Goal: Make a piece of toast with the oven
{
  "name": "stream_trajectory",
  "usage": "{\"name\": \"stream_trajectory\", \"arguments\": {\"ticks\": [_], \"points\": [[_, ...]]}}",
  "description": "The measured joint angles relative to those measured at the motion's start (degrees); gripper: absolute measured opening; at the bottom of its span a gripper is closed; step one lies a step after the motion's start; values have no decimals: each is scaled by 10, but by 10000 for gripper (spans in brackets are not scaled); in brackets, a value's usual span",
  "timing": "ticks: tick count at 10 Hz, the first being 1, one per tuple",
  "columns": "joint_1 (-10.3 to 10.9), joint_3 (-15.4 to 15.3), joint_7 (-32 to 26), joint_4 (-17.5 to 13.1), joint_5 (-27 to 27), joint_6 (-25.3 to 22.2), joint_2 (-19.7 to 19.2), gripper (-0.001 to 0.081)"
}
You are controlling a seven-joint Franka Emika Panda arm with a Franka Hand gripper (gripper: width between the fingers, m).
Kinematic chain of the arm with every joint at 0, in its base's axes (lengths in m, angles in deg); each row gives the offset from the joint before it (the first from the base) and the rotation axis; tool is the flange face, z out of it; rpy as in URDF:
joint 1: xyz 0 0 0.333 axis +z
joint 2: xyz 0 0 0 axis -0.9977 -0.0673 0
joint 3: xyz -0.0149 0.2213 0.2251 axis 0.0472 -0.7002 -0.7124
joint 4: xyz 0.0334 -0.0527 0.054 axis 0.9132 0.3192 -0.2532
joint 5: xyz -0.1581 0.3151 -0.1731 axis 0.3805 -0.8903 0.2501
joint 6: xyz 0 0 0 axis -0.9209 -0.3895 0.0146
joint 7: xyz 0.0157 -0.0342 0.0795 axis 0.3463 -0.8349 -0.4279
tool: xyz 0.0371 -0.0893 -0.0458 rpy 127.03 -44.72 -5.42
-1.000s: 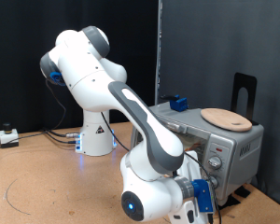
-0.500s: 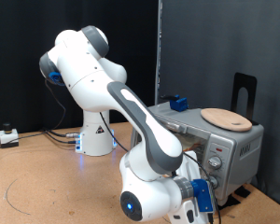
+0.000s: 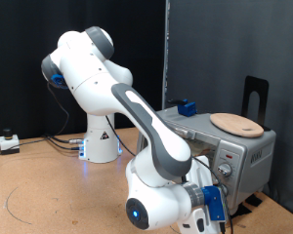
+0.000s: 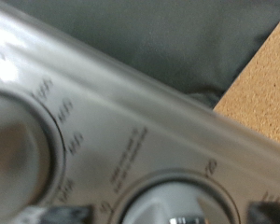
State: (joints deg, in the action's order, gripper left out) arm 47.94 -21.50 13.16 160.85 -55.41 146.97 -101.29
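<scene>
Arm (image 3: 137, 107) is folded low, wrist down at the exterior view's bottom, with the hand right up against the oven's (image 3: 246, 154) knob panel. The gripper itself isn't visible in the exterior view: the wrist's blue block (image 3: 214, 204) and the forearm cover it, and the wrist view shows the fingertips as dark shapes at the bottom edge, apart, but can't tell whether they're on anything. Wrist view is a blurry close-up of the silver control panel (image 4: 131, 112): one dial (image 4: 14, 154) with printed scale marks beside it, a second dial (image 4: 182, 201) at the frame edge, and cork-coloured tabletop (image 4: 266, 79) past the panel. So the end effector is just off the panel, nearest the knobs (image 3: 224, 170); contact can't be confirmed. Above the hand, on the oven's roof, sit a round light-wood board (image 3: 235, 123) and, further back, a small blue block (image 3: 188, 106). The piece of toast is not visible in either view; the arm hides the oven door.
</scene>
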Motion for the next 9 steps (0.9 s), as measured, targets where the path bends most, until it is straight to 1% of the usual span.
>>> {"name": "stream_trajectory", "arguments": {"ticks": [1,2,3,4,6,7,9], "points": [[0,-1,7,-6,0,-2,0,384],[-1,-2,18,-12,-1,-10,0,384],[-4,-2,34,-18,-1,-24,1,560],[-12,-2,59,-20,-1,-47,4,742],[-33,8,119,-20,7,-106,22,742],[-42,14,143,-20,13,-122,32,803],[-55,27,184,-24,37,-146,57,807]]}}
